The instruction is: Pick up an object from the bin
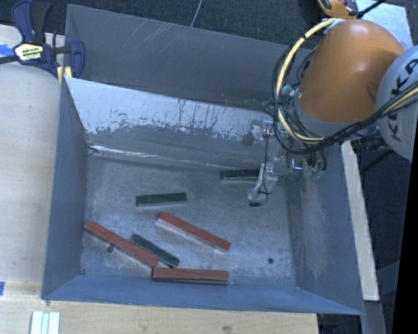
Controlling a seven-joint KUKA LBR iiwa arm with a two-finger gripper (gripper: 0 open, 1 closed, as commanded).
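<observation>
A reddish-brown bar [190, 275] lay flat against the front wall of the grey bin [65, 205]. Just behind it lay a short dark green bar [155, 251], touching a longer reddish-brown bar [120, 244] at the front left. Further back, apart from one another, lay a reddish-brown bar with a pale edge [193, 232] and a second dark green bar [161, 200]. The end effector [259, 190] was positioned near the back right of the floor, with the end of a third dark green bar [236, 176] directly at its left. Whether the end effector was open, closed or gripping that bar could not be determined. Black lettering on the white arm link [406, 73] was cut off and only partly legible.
</observation>
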